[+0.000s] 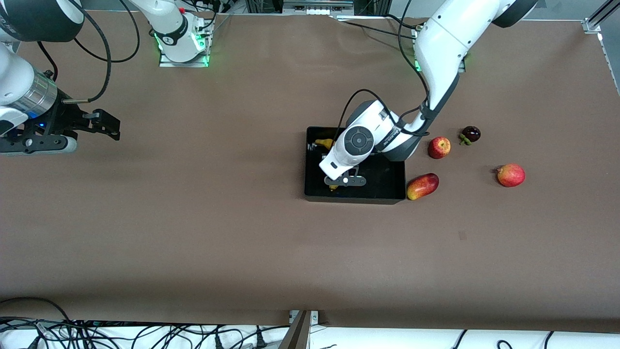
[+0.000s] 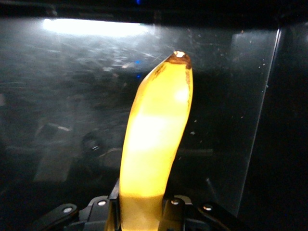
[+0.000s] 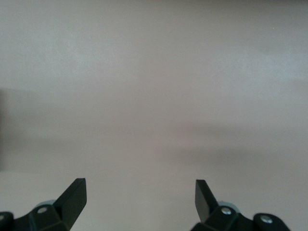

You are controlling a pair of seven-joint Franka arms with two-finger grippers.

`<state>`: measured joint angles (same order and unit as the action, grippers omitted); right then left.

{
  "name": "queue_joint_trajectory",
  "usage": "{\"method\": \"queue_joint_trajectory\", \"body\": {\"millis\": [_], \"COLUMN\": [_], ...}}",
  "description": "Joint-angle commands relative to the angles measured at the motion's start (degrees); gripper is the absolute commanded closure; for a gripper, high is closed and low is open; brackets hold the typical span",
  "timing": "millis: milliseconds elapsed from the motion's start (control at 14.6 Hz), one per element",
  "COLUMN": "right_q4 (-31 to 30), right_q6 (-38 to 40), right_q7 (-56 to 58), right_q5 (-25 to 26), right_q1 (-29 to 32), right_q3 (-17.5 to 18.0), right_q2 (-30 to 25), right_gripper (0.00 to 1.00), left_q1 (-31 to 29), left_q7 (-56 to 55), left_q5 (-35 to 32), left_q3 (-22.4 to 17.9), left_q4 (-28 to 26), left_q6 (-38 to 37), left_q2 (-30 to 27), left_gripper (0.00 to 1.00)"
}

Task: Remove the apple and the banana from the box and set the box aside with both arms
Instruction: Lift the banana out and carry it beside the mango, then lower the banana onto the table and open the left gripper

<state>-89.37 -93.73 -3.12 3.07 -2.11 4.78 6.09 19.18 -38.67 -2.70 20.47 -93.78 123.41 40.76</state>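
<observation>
Currently left end effector [image 2: 139, 211] clamps banana [image 2: 156, 144] inside box [image 1: 315, 191], frame center; right end effector [image 3: 140, 195] waits wide open, empty, upper left.

Left end effector [image 1: 345, 181] in box [image 1: 387, 194] — over banana [image 1: 324, 143]

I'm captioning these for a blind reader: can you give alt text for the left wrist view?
A yellow banana fills the middle of the picture, gripped at its lower end by the left pincer and pointing away from the camera. Around it are the glossy black floor and walls of the box.
</observation>
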Motion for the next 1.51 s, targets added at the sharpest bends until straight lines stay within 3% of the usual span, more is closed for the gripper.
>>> {"method": "queue_joint_trajectory", "body": {"millis": [0,274,479,753,959,1164,1438], "right_q4": [0.42,0.42,0.42,0.33,0.42,0.33,0.42], "right_q6": [0.91,0.91,0.91,1.00,1.00,1.00,1.00], "right_q7": [0.75,0.75,0.75,0.75,0.75,0.75,0.75], "right_q5": [0.27,0.27,0.27,0.27,0.27,0.27,0.27], "right_q1": [0.36,0.36,0.36,0.36,0.36,0.36,0.36], "right_q3": [0.41,0.41,0.41,0.41,0.41,0.41,0.41], "right_q2": [-0.46,-0.46,-0.46,-0.46,-0.46,-0.46,-0.46], "right_gripper": [0.00,0.00,0.00,0.00,0.00,0.00,0.00], "left_q1": [-1.68,-7.21,-13.88,-23.12,-29.44,-35.94,-37.37], "left_q7": [1.31,7.88,20.16,36.09,42.51,49.55,49.66], "left_q5": [-1.08,-0.29,-1.34,-9.93,-16.80,-17.78,-17.78], "left_q3": [0.10,0.27,-0.16,-0.60,-0.61,-0.61,-0.70], "left_q4": [2.44,8.59,11.77,10.02,7.30,-1.29,-7.38], "left_q6": [-9.74,-22.48,-33.47,-35.35,-32.11,-18.43,-7.59], "left_q2": [-5.42,-8.94,-9.30,-8.34,-5.97,-5.60,-5.26], "left_gripper": [1.00,1.00,1.00,1.00,1.00,1.00,0.99]}}
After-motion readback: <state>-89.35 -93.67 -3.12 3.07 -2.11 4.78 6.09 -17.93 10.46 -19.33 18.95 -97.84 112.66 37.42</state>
